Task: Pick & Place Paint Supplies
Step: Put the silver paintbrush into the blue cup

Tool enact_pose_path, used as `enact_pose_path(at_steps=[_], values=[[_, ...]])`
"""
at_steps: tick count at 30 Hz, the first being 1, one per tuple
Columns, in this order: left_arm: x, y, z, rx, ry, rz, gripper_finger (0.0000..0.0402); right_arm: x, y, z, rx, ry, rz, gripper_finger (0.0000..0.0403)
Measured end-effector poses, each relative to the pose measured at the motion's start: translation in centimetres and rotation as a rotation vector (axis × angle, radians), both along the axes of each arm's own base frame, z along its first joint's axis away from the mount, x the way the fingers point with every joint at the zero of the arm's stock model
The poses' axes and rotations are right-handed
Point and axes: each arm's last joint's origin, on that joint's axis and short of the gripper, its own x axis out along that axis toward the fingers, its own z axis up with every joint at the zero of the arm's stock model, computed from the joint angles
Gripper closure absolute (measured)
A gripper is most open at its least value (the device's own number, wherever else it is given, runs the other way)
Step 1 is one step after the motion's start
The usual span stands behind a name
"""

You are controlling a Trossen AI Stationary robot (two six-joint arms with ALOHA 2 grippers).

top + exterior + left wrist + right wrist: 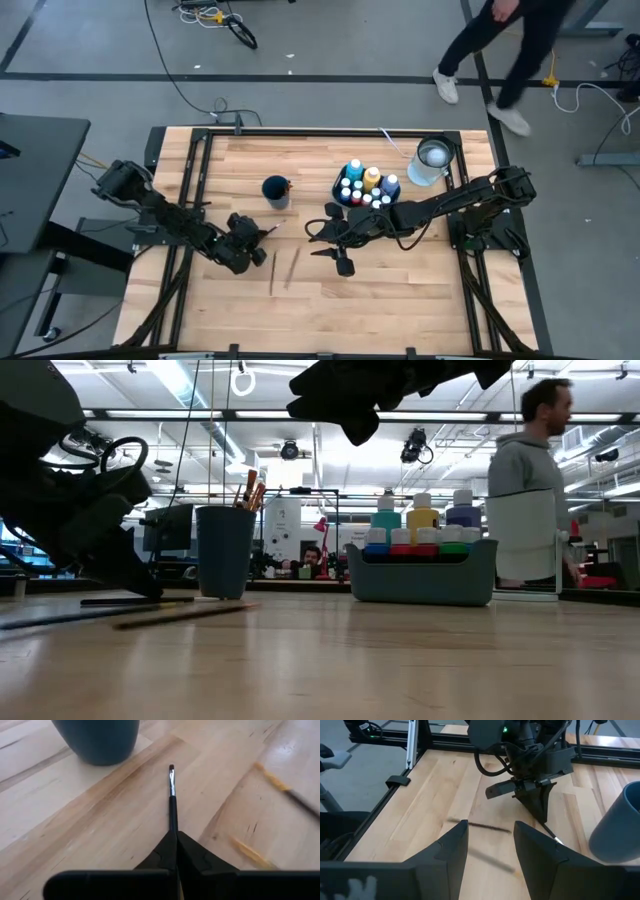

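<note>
While bottles (365, 186) fill the tray (337, 184) at upper centre, the left gripper (266, 232) grips one brush (172, 795); two brushes (282, 270) remain below; the right gripper (322, 236) hangs spread.

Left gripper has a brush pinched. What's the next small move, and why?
Probably lift the left gripper a little and carry the brush toward the cup. The gripper is shut on the brush handle, tip pointing past the right of the cup, which already holds brushes and stands close ahead. Two more brushes lie on the table beside it. The right gripper hovers open nearby, so keep clear of it.
</note>
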Motion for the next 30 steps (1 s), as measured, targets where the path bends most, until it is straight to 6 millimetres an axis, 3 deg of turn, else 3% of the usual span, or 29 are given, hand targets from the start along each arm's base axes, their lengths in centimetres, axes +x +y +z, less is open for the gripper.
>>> enact_pose_path(at_steps=[7, 14, 18, 23, 30], values=[[0.3, -0.2, 0.2, -0.016, -0.029, -0.019, 0.0386, 0.0, 0.0, 0.0, 0.0, 0.0, 0.001, 0.0242], [0.7, -0.4, 0.5, 0.064, -0.058, -0.073, 0.0314, 0.0, 0.2, -0.1, -0.001, 0.009, 0.007, 0.0242], [0.8, -0.3, 0.7, 0.092, -0.09, -0.045, 0.0282, -0.1, 1.3, -1.9, -0.04, 0.094, 0.092, 0.0246], [0.8, -0.3, 0.3, 0.115, -0.068, -0.049, 0.0266, -1.7, 2.8, -4.7, -0.076, 0.365, 0.231, 0.0259], [0.8, -0.2, -1.0, 0.124, -0.056, 0.01, 0.0264, -6.5, 4.9, -7.0, -0.08, 0.852, 0.341, 0.0267]])
